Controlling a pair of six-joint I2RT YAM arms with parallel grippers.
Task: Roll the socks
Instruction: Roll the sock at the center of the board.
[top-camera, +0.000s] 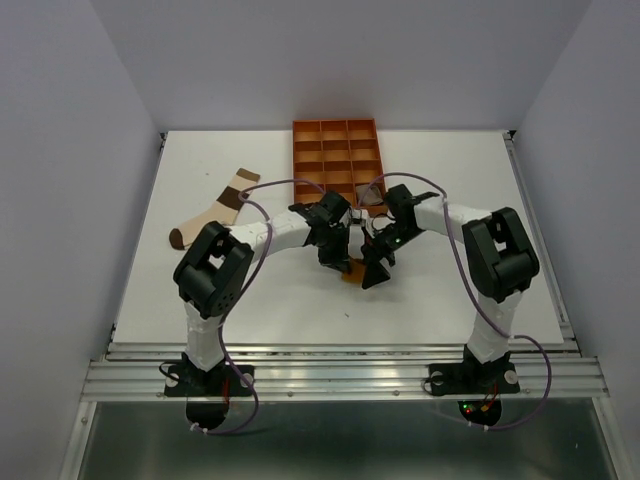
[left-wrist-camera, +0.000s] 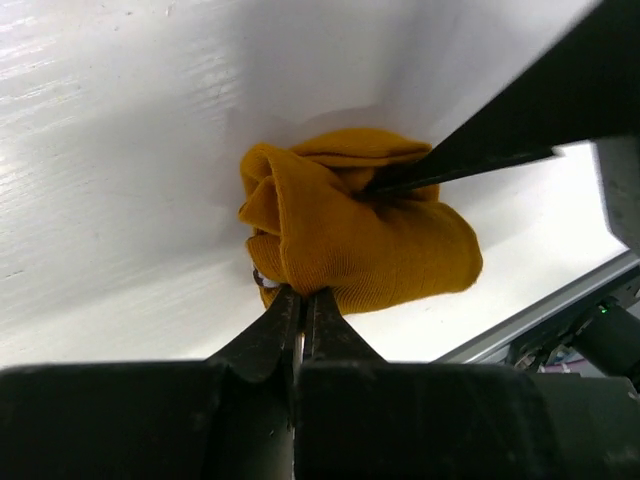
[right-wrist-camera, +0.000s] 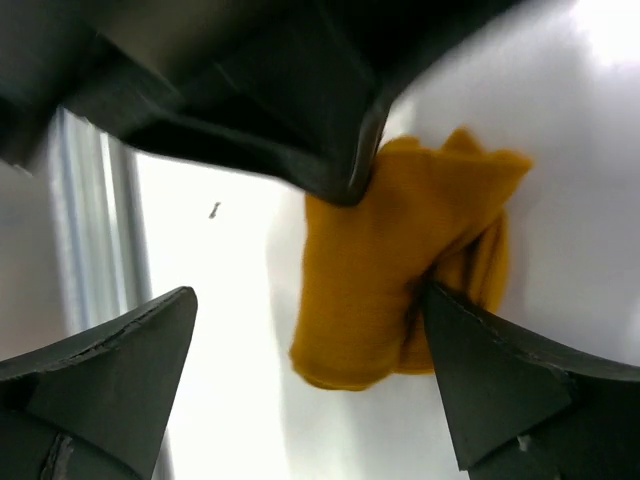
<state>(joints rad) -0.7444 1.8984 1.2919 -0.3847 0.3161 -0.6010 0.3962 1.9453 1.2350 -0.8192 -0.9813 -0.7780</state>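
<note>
**Meeting over the mustard sock at mid-tabletop**

Near the left edge of the tabletop (top-camera: 450, 290), toward the far side, the colour-blocked sock (top-camera: 215, 212) lies flat and stretched out at a slant, its brown toe pointing to the near left. It is close beside the left arm.

At the middle of the far edge sits an orange tray (top-camera: 337, 160) with square compartments.

Toward the near side from the tray, about midway between the left and right edges, the mustard sock (left-wrist-camera: 370, 240) sits bunched into a loose, folded lump. The left tool (left-wrist-camera: 303, 300) has its fingers pressed together, tips touching the left edge of that lump. Whether any fabric is caught between them cannot be told.

Just to the right, the right tool (right-wrist-camera: 310, 300) is spread wide. One of its fingers (right-wrist-camera: 480, 370) pushes into the side of the mustard sock, while the other stands clear of it over bare tabletop. Both tools crowd closely around the lump.
</note>
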